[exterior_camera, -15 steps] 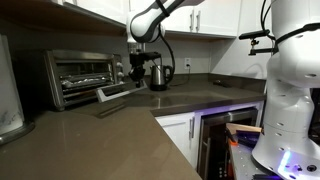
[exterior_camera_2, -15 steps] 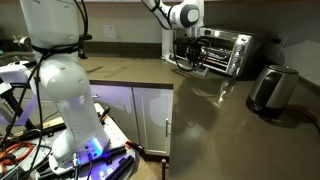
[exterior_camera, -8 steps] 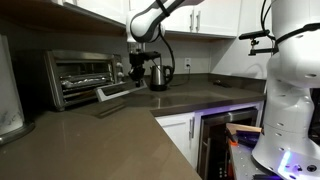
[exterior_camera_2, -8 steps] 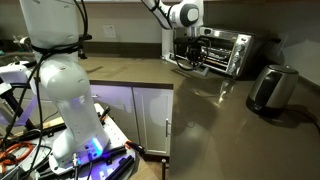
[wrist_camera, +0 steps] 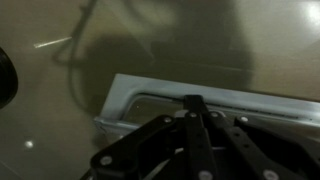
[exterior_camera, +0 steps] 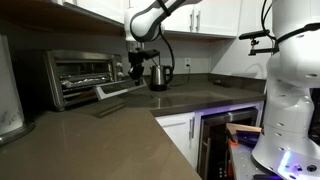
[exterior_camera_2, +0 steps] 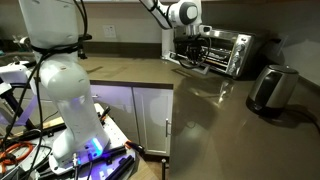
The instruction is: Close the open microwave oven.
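Note:
The microwave oven is a stainless-steel box at the back of the brown counter; it also shows in an exterior view. Its glass door hangs partly open, sloping down toward the counter. My gripper is at the door's free edge, by the bar handle. In the wrist view the fingers are pressed together, and their tips sit at the door's metal frame and handle. Nothing is held. Whether the tips touch the door is hard to tell.
A dark kettle stands on the counter, some way from the gripper; it also shows in an exterior view. White cabinets hang above the oven. The robot's white base stands off the counter's corner. A dark-fronted appliance is below the counter.
The door's free edge and my gripper have risen slightly; the door slopes a little less far down than a second ago.

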Available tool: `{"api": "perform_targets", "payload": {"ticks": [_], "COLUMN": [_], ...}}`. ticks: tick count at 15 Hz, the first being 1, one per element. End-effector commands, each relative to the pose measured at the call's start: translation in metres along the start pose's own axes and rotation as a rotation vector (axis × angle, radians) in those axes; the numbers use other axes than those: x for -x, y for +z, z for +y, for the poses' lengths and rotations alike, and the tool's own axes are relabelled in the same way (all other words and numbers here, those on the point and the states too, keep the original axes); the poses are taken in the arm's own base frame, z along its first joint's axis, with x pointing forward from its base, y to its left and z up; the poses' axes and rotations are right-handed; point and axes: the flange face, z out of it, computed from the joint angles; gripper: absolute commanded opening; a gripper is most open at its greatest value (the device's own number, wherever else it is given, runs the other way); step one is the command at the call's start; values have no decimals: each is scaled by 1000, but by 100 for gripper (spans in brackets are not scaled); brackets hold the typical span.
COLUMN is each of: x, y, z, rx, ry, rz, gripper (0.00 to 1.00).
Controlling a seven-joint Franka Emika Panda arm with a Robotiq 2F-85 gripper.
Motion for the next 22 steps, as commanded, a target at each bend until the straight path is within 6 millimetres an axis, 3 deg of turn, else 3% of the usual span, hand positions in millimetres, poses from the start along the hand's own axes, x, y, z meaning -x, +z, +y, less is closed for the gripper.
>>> {"api": "perform_targets", "payload": {"ticks": [1, 22], "x": [-12, -25], "y": [-14, -51], "z": [2, 11], "rx": [42, 101], "ry": [0, -26], "rz": [45, 106], "gripper": [0, 0]}}
